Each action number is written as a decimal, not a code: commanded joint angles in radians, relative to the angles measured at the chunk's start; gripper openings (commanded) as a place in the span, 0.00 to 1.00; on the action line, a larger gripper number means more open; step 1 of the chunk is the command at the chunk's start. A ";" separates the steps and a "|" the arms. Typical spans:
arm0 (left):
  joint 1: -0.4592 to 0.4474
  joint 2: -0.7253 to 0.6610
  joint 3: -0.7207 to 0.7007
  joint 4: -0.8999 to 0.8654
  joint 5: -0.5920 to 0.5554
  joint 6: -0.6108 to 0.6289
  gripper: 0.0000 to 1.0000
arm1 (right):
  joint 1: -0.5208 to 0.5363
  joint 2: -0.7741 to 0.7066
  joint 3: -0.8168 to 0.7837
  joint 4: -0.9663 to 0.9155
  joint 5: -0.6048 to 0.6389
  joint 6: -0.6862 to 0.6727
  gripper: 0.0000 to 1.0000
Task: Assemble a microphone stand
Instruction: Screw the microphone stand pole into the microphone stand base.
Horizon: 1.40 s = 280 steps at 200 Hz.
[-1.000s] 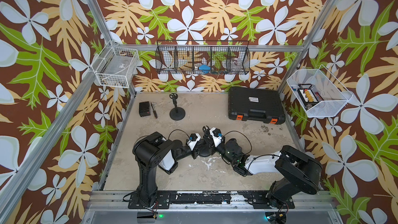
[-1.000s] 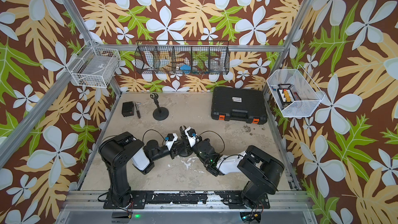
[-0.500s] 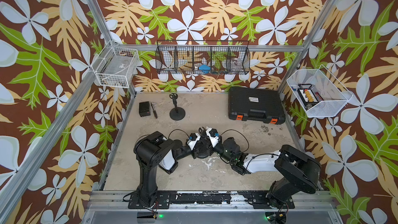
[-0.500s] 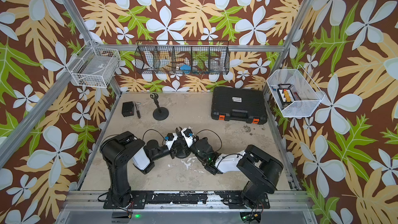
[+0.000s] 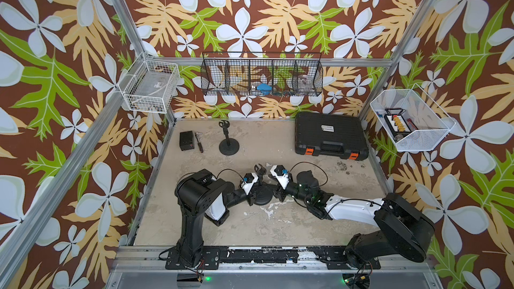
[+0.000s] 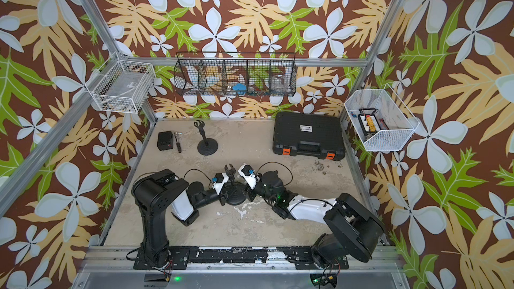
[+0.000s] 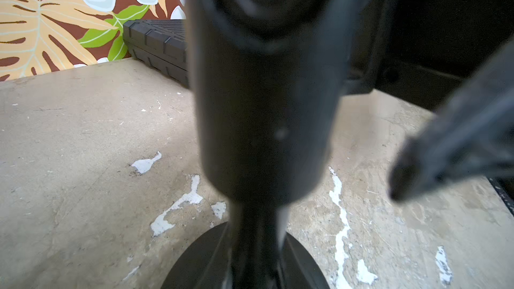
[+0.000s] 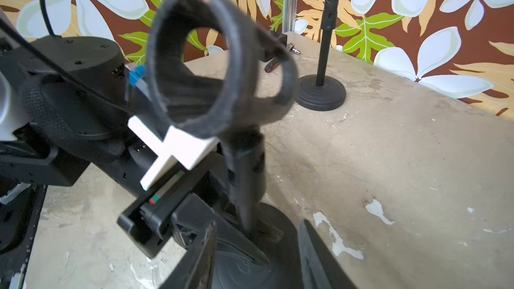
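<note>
The only writing is a white label [image 5: 328,128] on the case [image 5: 331,145], too small to read. The stand [image 5: 261,190], matte black, is upright about the middle of the bench [image 5: 278,226]. It has a round, ringed base [image 8: 244,271], a thin pole [image 8: 246,204] that widens into a thicker sleeve, and a rough-edged, ring-shaped clip [image 8: 211,73] on top. The left hand [image 8: 243,173] is clenched low on the pole. The right hand [image 8: 258,243] is released, its two black fingers [image 8: 204,248] standing apart on either side of the pole; whether they touch it I cannot tell. A second stand [image 5: 229,147] of the same shape is upright near the far-left corner, beside a small black box [image 5: 186,140] and a slim tool [image 5: 199,145]. The case, ribbed black plastic with two orange latches [image 5: 310,151], lies flat in the far-right corner. The bench top is beige and scuffed, with white chipped patches.
</note>
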 commanded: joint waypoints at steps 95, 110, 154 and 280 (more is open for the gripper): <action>0.000 -0.014 0.000 -0.051 0.018 0.039 0.16 | -0.053 0.097 0.244 -0.247 -0.301 -0.299 0.37; 0.000 -0.014 0.001 -0.051 0.019 0.039 0.15 | -0.056 0.105 0.254 -0.253 -0.307 -0.302 0.35; 0.000 -0.014 0.001 -0.051 0.026 0.034 0.16 | -0.056 0.127 0.267 -0.262 -0.314 -0.288 0.21; 0.000 -0.157 -0.065 -0.021 0.044 -0.038 0.31 | -0.014 0.087 0.087 -0.077 0.002 -0.055 0.00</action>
